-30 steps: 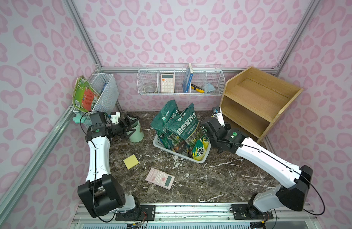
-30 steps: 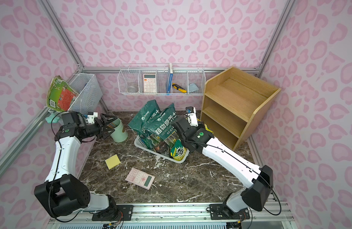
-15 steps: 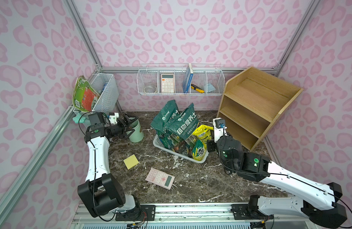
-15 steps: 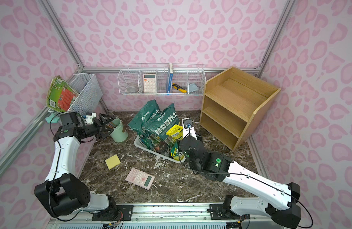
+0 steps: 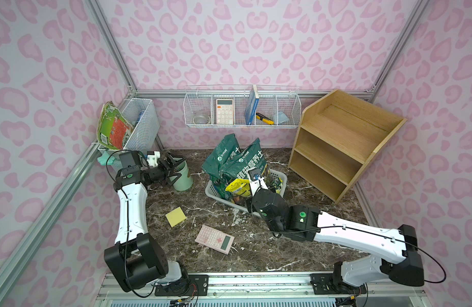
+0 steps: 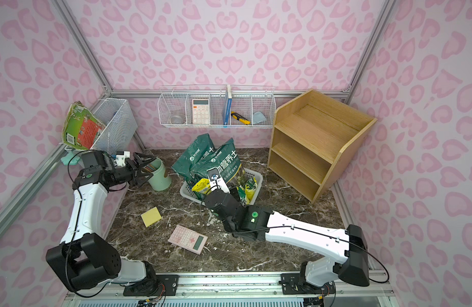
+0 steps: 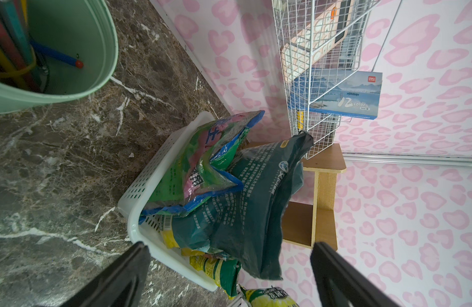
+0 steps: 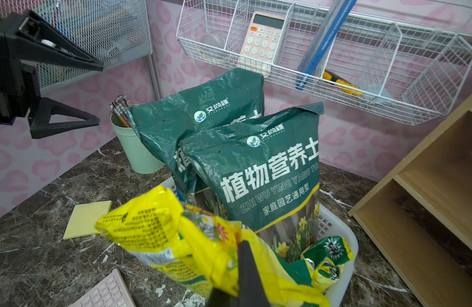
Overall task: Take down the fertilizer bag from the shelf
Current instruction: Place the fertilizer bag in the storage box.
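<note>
The right claw (image 8: 241, 248) is clamped on the yellow fertilizer bag (image 8: 173, 234) at the white basket (image 5: 211, 190) mid-desk, apart from the shelf (image 5: 343, 138) at the back right corner. The left claw (image 5: 177, 167) gapes wide, empty.

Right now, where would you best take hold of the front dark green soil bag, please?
Probably the front dark green soil bag's flat top seam, from above: it stands upright in the white perforated basket, body wide and crowded, that thin edge free.

Yellow fertilizer bag (image 8: 176, 234) crumpled, clamped in my right gripper (image 8: 244, 263), well apart from shelf (image 5: 343, 141); light-wood, three tiers, upright.
</note>
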Robot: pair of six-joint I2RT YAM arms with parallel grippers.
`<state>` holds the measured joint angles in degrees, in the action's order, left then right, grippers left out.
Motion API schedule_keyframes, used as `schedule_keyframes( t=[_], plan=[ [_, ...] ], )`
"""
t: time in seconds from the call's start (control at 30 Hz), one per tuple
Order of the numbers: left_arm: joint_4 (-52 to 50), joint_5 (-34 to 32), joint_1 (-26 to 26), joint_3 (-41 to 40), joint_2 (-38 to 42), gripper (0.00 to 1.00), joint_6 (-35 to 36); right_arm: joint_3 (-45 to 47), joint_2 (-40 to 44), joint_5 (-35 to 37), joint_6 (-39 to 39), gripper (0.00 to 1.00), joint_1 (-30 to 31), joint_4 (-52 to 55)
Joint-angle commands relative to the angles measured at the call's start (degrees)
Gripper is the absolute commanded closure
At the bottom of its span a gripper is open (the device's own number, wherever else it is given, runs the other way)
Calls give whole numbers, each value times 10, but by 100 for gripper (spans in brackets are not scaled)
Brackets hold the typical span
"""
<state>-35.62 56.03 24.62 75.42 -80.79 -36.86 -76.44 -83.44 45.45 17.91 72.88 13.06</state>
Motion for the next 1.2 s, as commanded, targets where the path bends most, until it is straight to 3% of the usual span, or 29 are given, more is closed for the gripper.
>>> schedule_keyframes(
  t=[0.0, 0.17, 0.4, 0.5, 0.67, 0.93, 1.07, 1.17],
  plan=[
    [-67, -28, -1, 11, 8, 1, 22, -43, -40, 29, 32, 100, 3, -18],
    [-74, -5, -2, 11, -8, 1, 12, -35, -68, 71, 60, 100, 1, -35],
    [-89, 8, 3, -9, 28, 1, 1, 52, -46, 53, 118, 100, -18, -88],
    [-57, 40, 40, -55, 69, 1, -9, 72, -43, 46, 137, 100, -27, -98],
    [2, 11, 119, -137, 110, 1, -42, 90, -53, 3, 161, 100, -54, -108],
    [-12, 16, 115, -129, 115, 1, -30, 35, -104, -13, 142, 100, -55, -132],
    [-21, 6, 108, -125, 126, 1, -21, -10, -138, -9, 161, 100, -44, -131],
    [-21, 6, 108, -125, 124, 1, -22, -63, -157, 13, 218, 100, -36, -81]
  ],
)
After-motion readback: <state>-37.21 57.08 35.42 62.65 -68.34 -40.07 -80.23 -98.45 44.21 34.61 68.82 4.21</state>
